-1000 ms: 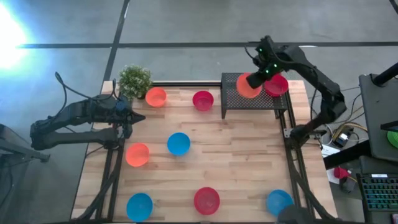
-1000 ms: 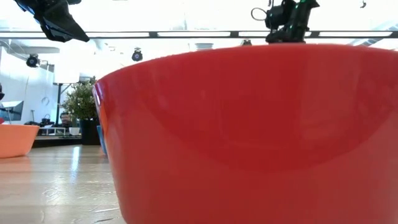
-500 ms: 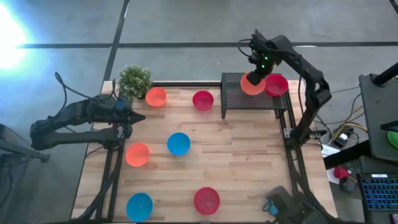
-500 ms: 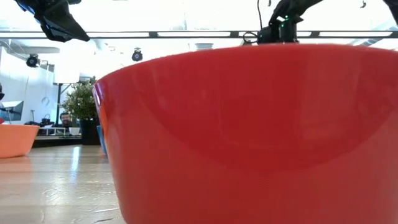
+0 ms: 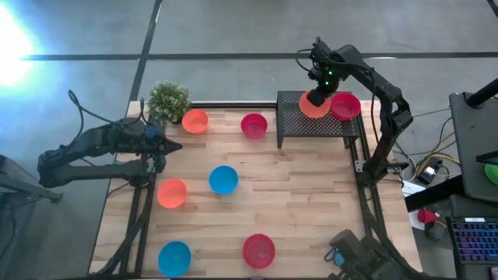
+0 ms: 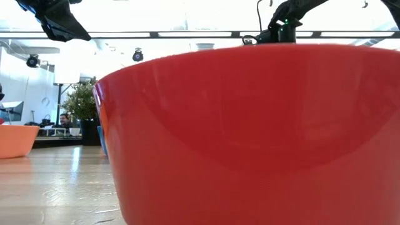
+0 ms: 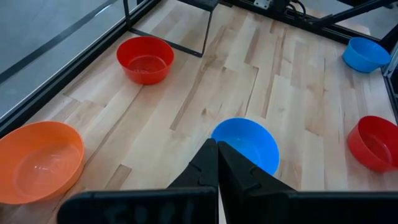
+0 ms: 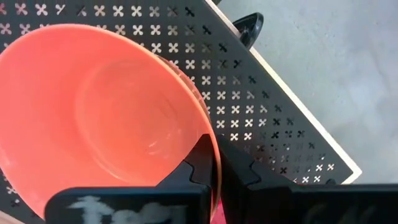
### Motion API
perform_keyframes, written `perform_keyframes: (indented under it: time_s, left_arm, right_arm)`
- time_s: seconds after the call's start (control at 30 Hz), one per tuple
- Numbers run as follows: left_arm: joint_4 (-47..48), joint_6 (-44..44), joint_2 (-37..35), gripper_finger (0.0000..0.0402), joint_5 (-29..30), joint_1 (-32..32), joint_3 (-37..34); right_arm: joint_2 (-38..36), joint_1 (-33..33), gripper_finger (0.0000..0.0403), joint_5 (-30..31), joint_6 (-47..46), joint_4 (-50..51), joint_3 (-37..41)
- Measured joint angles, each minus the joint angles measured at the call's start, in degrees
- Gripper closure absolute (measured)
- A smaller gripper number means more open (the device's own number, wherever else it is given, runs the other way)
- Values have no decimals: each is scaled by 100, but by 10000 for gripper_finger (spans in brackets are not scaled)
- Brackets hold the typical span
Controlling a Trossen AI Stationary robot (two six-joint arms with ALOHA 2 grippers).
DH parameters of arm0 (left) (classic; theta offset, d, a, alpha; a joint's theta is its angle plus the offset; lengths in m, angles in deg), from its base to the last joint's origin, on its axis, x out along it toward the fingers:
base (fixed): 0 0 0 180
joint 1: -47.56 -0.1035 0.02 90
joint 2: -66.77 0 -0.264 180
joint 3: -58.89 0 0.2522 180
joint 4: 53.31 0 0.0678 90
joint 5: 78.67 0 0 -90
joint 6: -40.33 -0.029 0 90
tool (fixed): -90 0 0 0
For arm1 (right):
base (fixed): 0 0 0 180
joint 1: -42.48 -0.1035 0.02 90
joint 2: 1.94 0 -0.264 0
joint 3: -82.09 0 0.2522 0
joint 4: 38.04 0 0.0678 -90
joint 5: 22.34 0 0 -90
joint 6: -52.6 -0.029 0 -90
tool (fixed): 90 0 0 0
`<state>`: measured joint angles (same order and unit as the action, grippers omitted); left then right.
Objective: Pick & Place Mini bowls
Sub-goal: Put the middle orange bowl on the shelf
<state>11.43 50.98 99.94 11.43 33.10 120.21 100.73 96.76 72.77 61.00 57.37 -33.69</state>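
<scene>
Compared with a second ago, we see the right gripper has swung in toward the far edge of the black perforated shelf, carrying its orange bowl with it; half a second back it was almost where it is now. The blue bowl at the near right corner has disappeared behind a dark object that has slid in there.

The bowl is round, so it has no long axis; in the right wrist view its mouth tips toward the camera, rim tilted rather than level. The right gripper's fingers are pinched shut on the rim at the bowl's 1 o'clock edge, bowl hanging over the shelf, just at 9 o'clock of the red bowl sitting there.

The left gripper waits over the table's left side, fingers pressed together, holding nothing, with a blue bowl just beyond them.
</scene>
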Motion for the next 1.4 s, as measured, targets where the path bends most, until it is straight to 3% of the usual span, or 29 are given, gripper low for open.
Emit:
perform_keyframes:
  time_s: [0.57,1.13,1.27,1.4]
  left_arm:
    - [0,9,0,402,-2,0,0]
    - [2,7,0,402,-2,-1,0]
    - [2,7,0,402,-2,-1,0]
    - [2,7,0,402,-2,-2,0]
  right_arm:
    - [-7,26,390,105,173,45,4]
    - [-11,24,281,249,55,56,-156]
    - [-17,11,274,-71,-412,54,-589]
    - [-27,-58,277,-1134,-559,-54,-1029]
